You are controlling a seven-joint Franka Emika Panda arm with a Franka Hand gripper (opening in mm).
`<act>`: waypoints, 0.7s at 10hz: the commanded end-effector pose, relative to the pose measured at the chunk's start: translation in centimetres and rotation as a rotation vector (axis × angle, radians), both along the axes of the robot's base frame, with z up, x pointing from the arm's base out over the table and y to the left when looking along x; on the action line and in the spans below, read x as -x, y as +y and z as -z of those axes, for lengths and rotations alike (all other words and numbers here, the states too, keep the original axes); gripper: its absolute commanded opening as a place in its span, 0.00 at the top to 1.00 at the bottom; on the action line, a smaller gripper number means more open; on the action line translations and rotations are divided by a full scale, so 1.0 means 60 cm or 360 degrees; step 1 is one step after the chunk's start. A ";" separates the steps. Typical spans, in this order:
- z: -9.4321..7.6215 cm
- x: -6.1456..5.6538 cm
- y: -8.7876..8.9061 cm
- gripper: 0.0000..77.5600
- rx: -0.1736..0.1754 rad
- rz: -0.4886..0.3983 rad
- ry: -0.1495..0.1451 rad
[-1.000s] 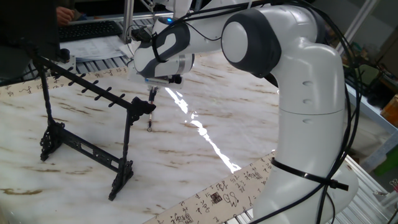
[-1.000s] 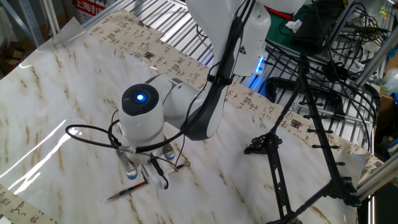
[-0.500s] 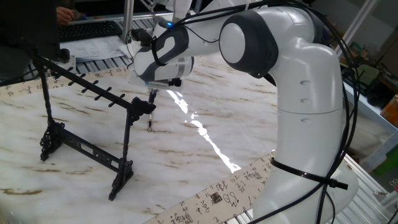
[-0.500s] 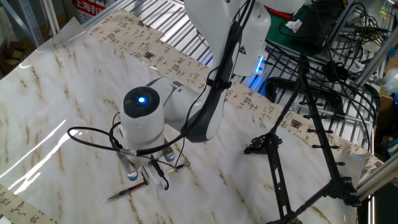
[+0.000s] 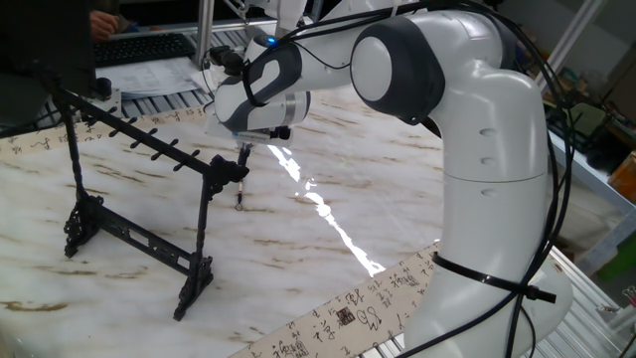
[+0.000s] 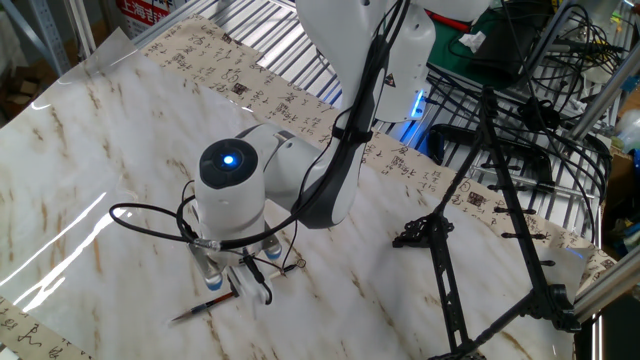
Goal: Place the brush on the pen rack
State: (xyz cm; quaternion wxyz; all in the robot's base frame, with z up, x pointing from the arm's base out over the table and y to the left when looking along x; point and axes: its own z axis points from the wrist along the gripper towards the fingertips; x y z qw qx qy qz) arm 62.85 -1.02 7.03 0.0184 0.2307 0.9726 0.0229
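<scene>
Only the other fixed view shows the thin dark brush (image 6: 205, 306) whole, flat on the marble table (image 6: 90, 160) at lower left, long axis slanting lower-left to upper-right, the two-finger tool (image 6: 236, 281) closed around it. The black ornate pen rack (image 5: 139, 204) stands apart.

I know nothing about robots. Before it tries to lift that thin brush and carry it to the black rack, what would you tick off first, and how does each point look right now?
1. Pincer down at the brush: ok, its fingers reach the marble table right at the brush.
2. Fingers either side of the brush: ok, they seem to straddle it near its looped end.
3. Firm grip on the brush: cannot tell, the wrist hides the contact.
4. Brush lifted: not ok, it lies flat on the table.
5. Pen rack upright: ok, it stands on both feet.
6. Pegs free to take the brush: ok, nothing hangs on the top bar.
</scene>
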 end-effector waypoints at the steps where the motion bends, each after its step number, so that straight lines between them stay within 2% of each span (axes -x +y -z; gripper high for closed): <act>1: -0.002 0.000 0.000 1.00 -0.0001 0.0004 -0.0011; 7: -0.002 0.000 0.000 1.00 -0.0001 0.0012 -0.0011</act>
